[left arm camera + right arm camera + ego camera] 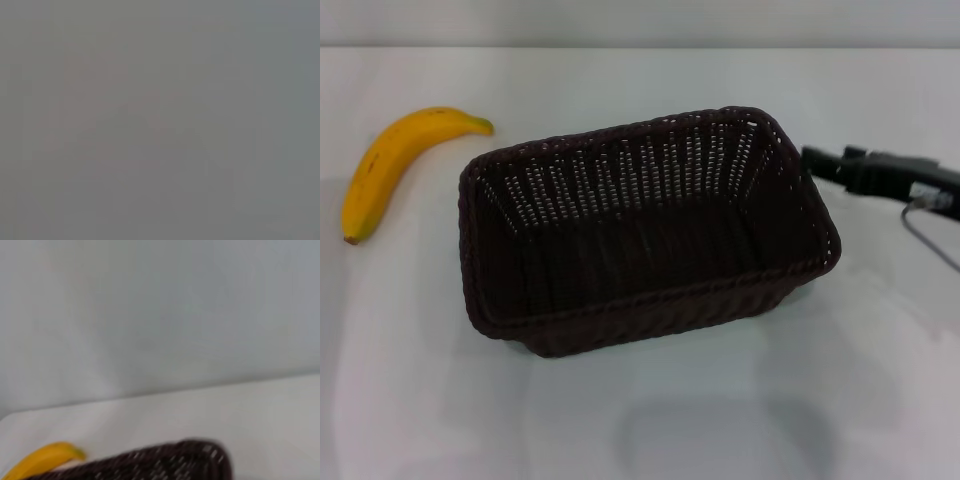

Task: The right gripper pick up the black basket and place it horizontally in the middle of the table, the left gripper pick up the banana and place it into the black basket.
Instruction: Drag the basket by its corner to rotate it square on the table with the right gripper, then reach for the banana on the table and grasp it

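Black basket (650, 235) sat mid-table (420, 400), upright, long axis left-right, slightly skewed; dark openwork weave. Banana (395, 165), yellow, lay apart at its left, stem pointing away. Right gripper (815, 160) hovered just beside basket's right end; fingers partly open.

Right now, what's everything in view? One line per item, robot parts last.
basket: 1, dark brown-black woven, upright and empty, middle of the table, long side running left to right.
banana: 1, yellow, lying on the table to the basket's left, apart from it; also seen in the right wrist view.
table: 1, white, under everything.
cable: 1, thin grey loop, by the right claw.
right claw: 1, black, at the right edge, just off the basket's right end, holding nothing.
left claw: not in view; the left wrist view shows only grey.
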Robot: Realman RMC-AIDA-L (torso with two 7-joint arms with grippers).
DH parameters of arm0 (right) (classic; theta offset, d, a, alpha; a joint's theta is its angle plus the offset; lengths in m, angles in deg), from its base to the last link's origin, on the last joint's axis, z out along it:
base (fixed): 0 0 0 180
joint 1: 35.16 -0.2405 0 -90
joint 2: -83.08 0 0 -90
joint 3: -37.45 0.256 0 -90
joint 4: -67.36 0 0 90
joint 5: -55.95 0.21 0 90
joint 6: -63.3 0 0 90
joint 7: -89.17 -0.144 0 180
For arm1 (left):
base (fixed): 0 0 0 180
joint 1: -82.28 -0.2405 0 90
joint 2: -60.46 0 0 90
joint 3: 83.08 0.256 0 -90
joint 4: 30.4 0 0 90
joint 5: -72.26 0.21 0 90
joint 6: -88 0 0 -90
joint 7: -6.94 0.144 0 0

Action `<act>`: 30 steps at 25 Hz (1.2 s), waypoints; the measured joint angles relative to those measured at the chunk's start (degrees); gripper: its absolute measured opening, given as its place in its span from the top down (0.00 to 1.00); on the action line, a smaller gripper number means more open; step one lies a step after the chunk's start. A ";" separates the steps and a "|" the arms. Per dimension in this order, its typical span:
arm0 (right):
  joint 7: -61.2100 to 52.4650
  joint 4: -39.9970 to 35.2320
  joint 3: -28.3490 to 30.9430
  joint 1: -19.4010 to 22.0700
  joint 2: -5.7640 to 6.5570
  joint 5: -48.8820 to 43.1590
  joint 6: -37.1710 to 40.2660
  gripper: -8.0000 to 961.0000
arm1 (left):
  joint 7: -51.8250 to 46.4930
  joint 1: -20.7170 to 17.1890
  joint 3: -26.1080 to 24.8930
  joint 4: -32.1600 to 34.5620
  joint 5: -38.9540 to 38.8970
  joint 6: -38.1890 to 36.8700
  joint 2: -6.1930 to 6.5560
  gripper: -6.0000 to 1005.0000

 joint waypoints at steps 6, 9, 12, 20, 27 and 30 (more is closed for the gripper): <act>4.80 2.41 4.58 -0.98 0.04 -0.03 -3.19 0.30 | 0.00 -0.08 0.03 0.01 -0.07 0.06 -0.56 0.12; 9.20 4.81 5.30 -2.16 0.03 0.01 -8.41 0.18 | 0.00 0.10 0.23 0.01 -0.10 0.01 -0.68 0.12; 12.38 7.82 5.11 -3.92 0.06 -0.13 -14.95 0.10 | 0.01 0.43 0.41 0.09 -0.10 -0.02 -0.71 0.12; 13.89 15.41 6.04 -6.55 0.18 -0.50 -28.67 0.10 | 0.02 1.93 0.42 0.30 -0.56 0.03 -0.81 0.12; 17.75 17.14 8.21 -7.56 0.31 -0.57 -31.71 0.11 | 0.02 3.27 -0.30 0.11 -0.72 1.43 -0.78 0.12; 19.50 16.79 7.73 -7.54 0.31 -0.65 -34.76 0.11 | 0.02 3.39 -0.65 0.09 -0.72 1.46 -0.78 0.12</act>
